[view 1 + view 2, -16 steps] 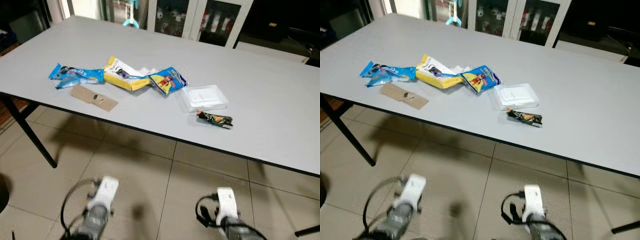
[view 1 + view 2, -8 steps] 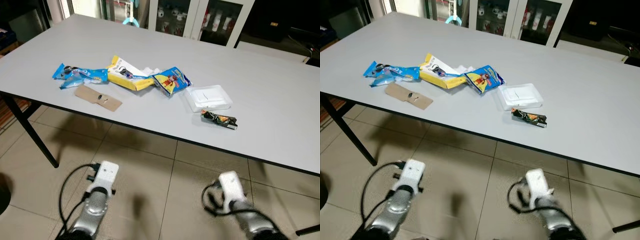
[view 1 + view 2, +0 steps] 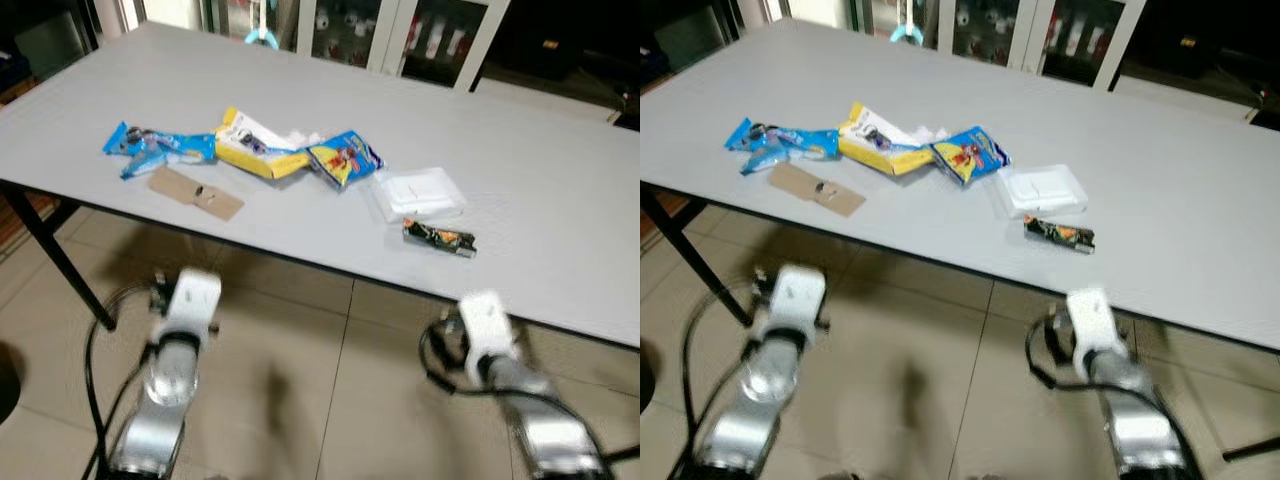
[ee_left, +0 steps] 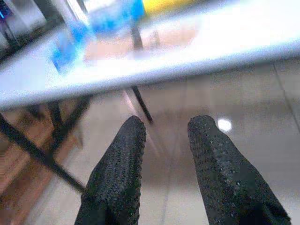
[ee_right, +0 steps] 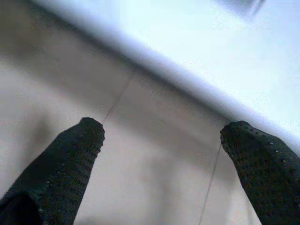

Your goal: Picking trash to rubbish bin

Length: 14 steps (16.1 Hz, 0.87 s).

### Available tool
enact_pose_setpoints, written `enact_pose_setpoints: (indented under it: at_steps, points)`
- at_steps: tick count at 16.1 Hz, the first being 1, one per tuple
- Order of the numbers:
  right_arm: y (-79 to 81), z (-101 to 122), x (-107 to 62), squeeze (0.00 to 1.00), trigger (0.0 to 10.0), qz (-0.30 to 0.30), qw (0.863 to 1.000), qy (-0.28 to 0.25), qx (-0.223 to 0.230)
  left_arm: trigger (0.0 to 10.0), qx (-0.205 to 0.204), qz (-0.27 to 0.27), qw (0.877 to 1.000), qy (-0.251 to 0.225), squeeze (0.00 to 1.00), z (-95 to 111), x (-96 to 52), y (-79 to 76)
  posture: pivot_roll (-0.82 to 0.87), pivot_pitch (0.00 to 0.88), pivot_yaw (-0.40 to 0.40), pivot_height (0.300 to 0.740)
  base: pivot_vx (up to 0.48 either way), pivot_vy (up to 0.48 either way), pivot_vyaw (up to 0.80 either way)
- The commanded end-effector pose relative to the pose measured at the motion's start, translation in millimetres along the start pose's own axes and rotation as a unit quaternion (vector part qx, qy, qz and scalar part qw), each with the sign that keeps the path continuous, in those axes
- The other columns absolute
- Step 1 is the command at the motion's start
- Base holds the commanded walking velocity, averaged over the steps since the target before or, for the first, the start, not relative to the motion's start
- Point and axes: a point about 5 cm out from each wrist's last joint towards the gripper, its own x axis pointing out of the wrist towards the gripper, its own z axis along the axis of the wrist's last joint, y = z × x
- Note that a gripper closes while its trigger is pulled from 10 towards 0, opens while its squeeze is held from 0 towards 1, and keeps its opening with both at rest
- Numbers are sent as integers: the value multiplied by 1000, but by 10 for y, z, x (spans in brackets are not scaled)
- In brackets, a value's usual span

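Trash lies on the grey table (image 3: 540, 170): a blue wrapper (image 3: 155, 148), a brown cardboard piece (image 3: 195, 192), a yellow packet (image 3: 255, 150), a blue and yellow snack bag (image 3: 343, 160), a clear plastic box (image 3: 420, 192) and a small dark wrapper (image 3: 440, 238). Both silver arms reach forward below the table's near edge, the left arm (image 3: 170, 360) under the cardboard and the right arm (image 3: 500, 370) under the dark wrapper. My left gripper (image 4: 167, 124) is open over the floor with nothing in it. Wide open and empty, my right gripper (image 5: 165, 125) faces the table's edge.
Black table legs (image 3: 55, 255) stand at the left, and another leg base (image 3: 615, 458) shows at the lower right. Beige tiled floor (image 3: 330, 400) lies under the arms. Glass-door cabinets (image 3: 400, 35) stand beyond the table's far side.
Both arms have lifted and pushed forward toward the table's near edge. The trash lies as before; the view has shifted a little.
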Motion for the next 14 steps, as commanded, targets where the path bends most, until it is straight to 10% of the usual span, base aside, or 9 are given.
enact_pose_setpoints:
  at_steps: [1, 5, 14]
  points:
    - [-67, 202, -66, 0, 10000, -17, 999, -27, -10, 10000, -3, -1, 1000, -28, 0, 210, 28, 13, -73, 68, -122, 740, 0, 0, 0]
    - [-44, 900, -67, 0, 10000, -45, 976, -209, 39, 10000, -20, -12, 993, -118, 0, 721, 193, -13, -67, 49, -117, 740, 0, 0, 0]
    - [578, 1463, 266, 0, 10000, 22, 954, -282, 100, 10000, -168, -40, 979, -103, 0, 1015, 683, -343, -43, 0, -87, 740, 0, 0, 0]
